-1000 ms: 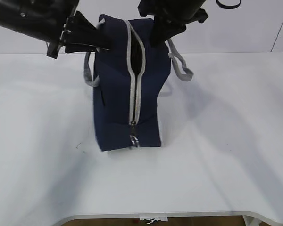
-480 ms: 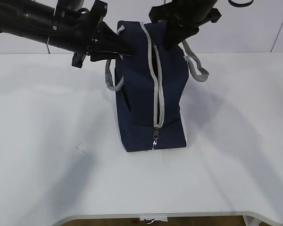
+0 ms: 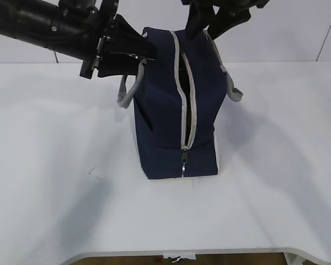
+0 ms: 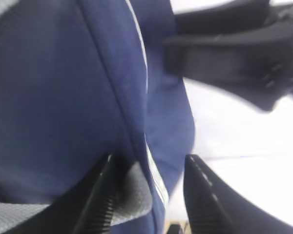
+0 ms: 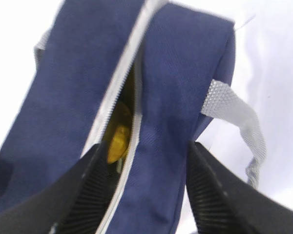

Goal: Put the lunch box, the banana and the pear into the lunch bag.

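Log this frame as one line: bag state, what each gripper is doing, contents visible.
lunch bag: upright, zipper partly open | left gripper: astride bag's top | right gripper: astride its opening | yellow fruit visible inside

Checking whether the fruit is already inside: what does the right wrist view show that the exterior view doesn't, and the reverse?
Only the right wrist view looks down through the zipper gap, where something yellow lies inside; which fruit it is, I cannot tell. Only the exterior view shows the left gripper at the bag's left side, the zipper pull low on the bag's end, and the white table. Both show the navy lunch bag, its grey zipper trim and the handle on the right gripper's side.
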